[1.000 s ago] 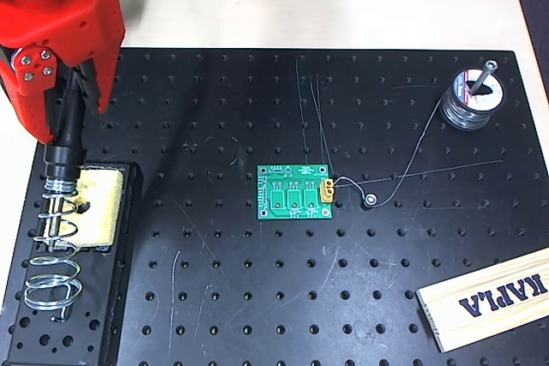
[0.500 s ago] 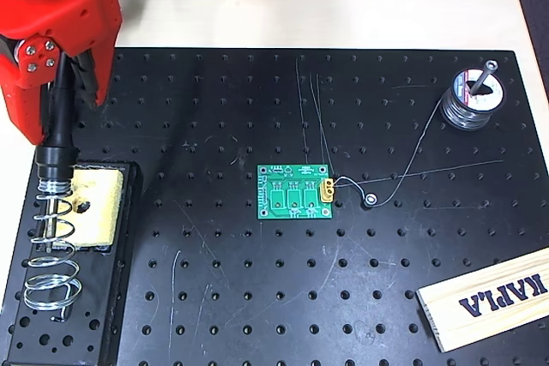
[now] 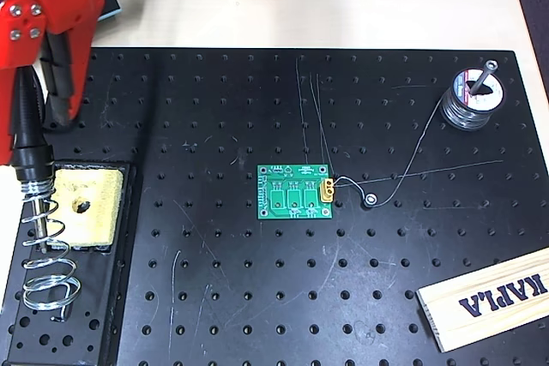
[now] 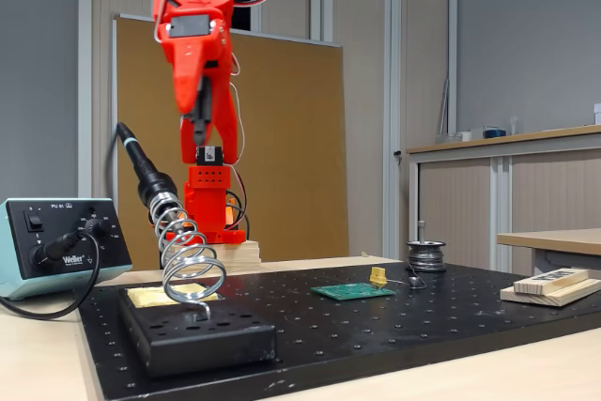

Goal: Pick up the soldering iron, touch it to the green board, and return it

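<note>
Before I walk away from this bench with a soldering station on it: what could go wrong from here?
The soldering iron sits tilted in the spiral holder with the gripper raised just beside its handle; a careless descent could knock it out of the coil. Its cable loops toward the station and could snag or drag. Loose solder wire runs from the spool past the green board, so a sweeping arm might tug it.

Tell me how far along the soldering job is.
Nothing on the green board shows whether the touch happened. The soldering iron sits in its spiral holder, with the pincer raised above it, holding nothing. So either pick, touch and return all remain, or all are done; these views cannot settle which.
</note>
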You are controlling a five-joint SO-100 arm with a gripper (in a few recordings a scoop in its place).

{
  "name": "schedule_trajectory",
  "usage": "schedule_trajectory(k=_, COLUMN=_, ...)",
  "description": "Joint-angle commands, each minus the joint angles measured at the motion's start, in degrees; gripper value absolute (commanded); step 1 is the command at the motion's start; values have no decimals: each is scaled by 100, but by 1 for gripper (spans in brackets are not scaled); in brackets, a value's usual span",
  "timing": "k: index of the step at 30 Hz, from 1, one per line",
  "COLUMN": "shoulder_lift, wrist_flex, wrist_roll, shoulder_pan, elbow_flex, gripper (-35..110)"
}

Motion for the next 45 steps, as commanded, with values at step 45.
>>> schedule_trajectory(k=45, shoulder_lift=13210, wrist_flex=-2382, wrist_roll=53, shoulder_pan=-1134, elbow_flex=14414, gripper=0)
